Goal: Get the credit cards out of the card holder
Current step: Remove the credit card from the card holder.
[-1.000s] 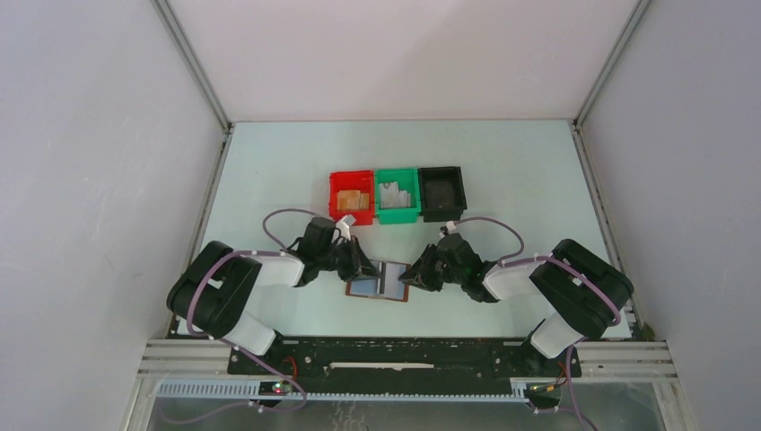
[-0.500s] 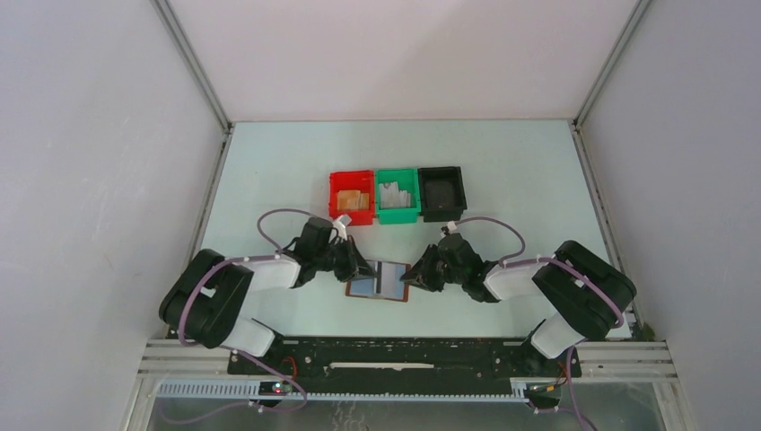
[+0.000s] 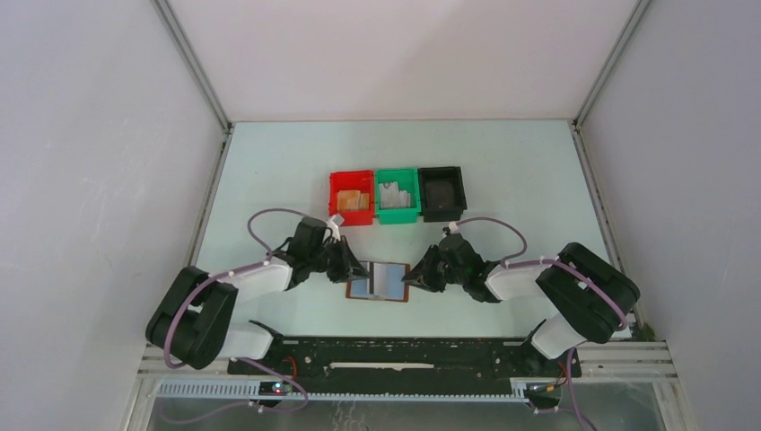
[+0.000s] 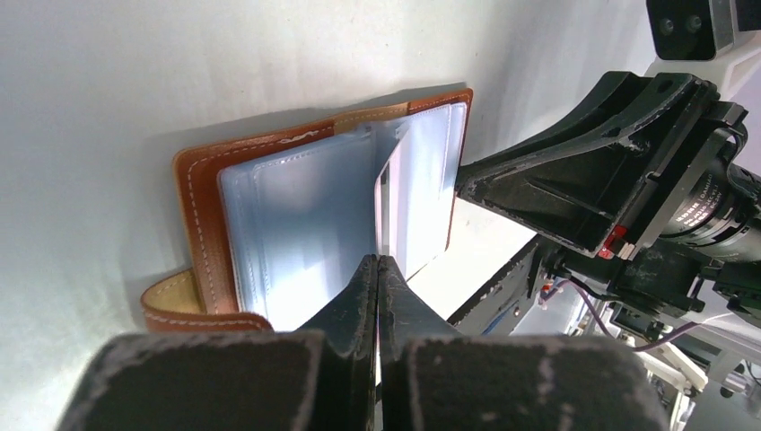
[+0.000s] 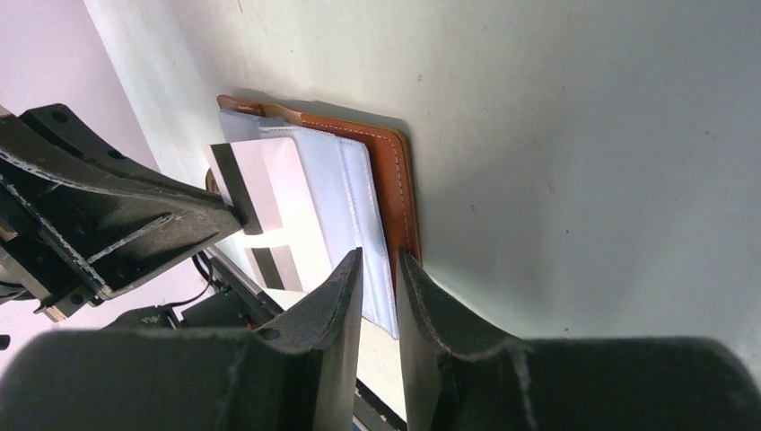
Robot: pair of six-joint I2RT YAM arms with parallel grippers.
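Observation:
The brown leather card holder (image 3: 378, 282) lies open on the table between my grippers, its blue-grey sleeves facing up (image 4: 296, 206). My left gripper (image 4: 378, 262) is shut on the edge of a thin credit card (image 4: 386, 193) that stands up out of the middle sleeves. In the right wrist view this card (image 5: 269, 189) is pale with a dark stripe, and part of it is out of the holder. My right gripper (image 5: 380, 256) is shut on the holder's right panel edge (image 5: 399, 180). In the top view the left gripper (image 3: 363, 269) and the right gripper (image 3: 409, 278) flank the holder.
A red bin (image 3: 351, 197), a green bin (image 3: 397, 195) and a black bin (image 3: 442, 192) stand in a row just behind the holder. The red bin holds tan blocks. The frame rail runs along the near table edge (image 3: 404, 346).
The left arm's rear links have swung down and to the left while its gripper stays at the holder. The right arm and the holder have hardly moved.

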